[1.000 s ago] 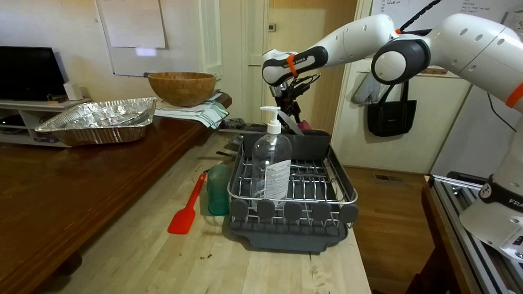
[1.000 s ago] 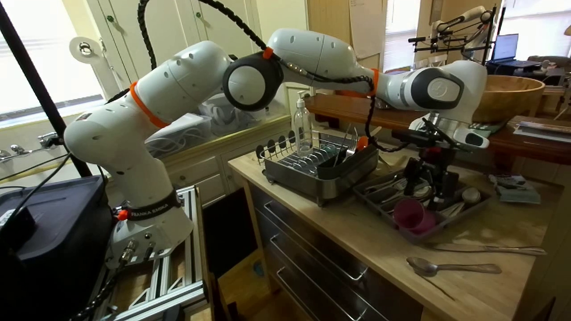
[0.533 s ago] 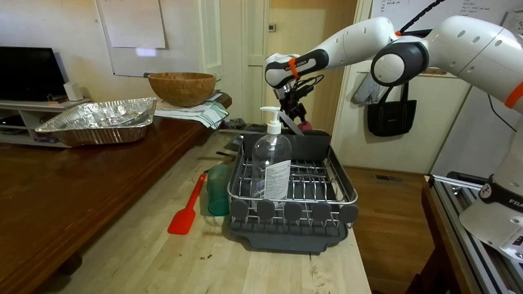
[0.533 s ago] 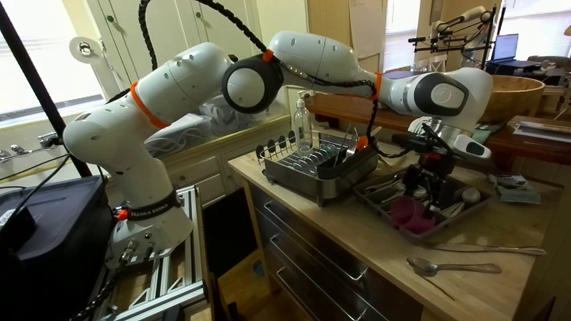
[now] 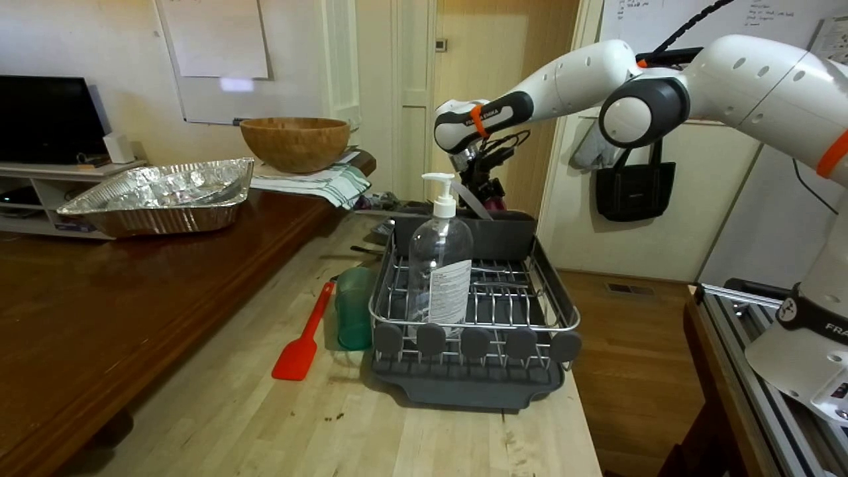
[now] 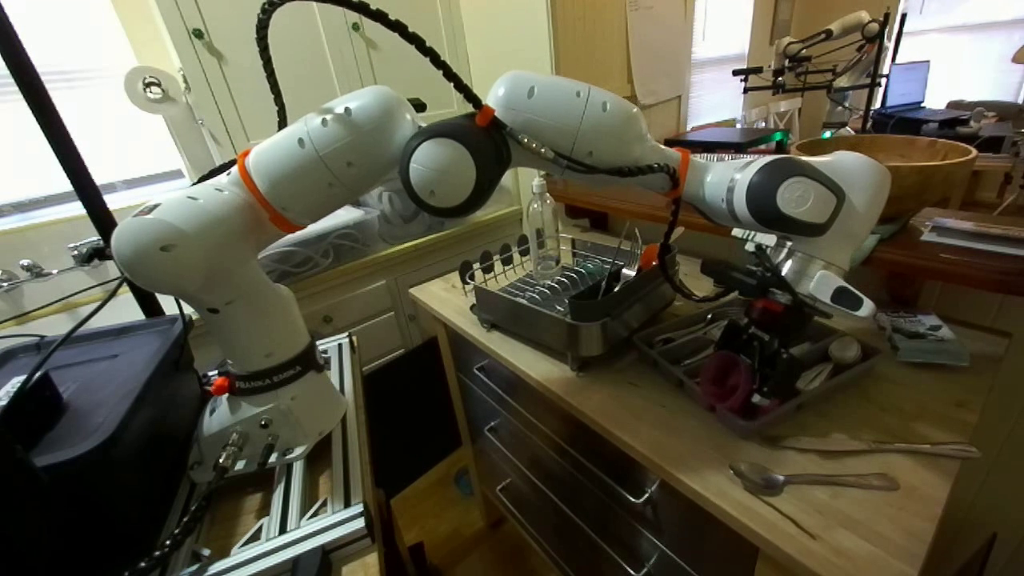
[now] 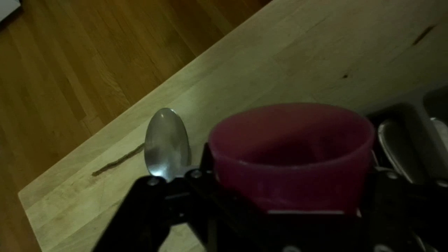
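In the wrist view a translucent pink cup (image 7: pixel 294 185) fills the space in my gripper (image 7: pixel 292 168), its oval rim facing up. The black fingers (image 7: pixel 207 162) lie at its two sides, but the jaws are still mostly open and closing. An exterior view has the cup (image 6: pixel 724 380) lying tilted at the near corner of the grey cutlery tray (image 6: pixel 680 384), its mouth toward the camera. The fingertips are partly hidden there. In the other direction, the dish rack blocks only the fingertips in an exterior view.
A spoon (image 6: pixel 764 480) and a knife (image 6: pixel 904 448) lie near the tray. The dish rack (image 6: pixel 544 320) holds a pump bottle (image 6: pixel 544 232) and upright cutlery. A red spatula (image 5: pixel 308 338) and green cup (image 5: pixel 354 308) lie beside the rack (image 5: pixel 474 384). The counter edge (image 7: pixel 196 57) is close.
The arm has come down and the wrist has tilted. My gripper has moved from above and behind the pink cup to around it, and its jaws have narrowed slightly.
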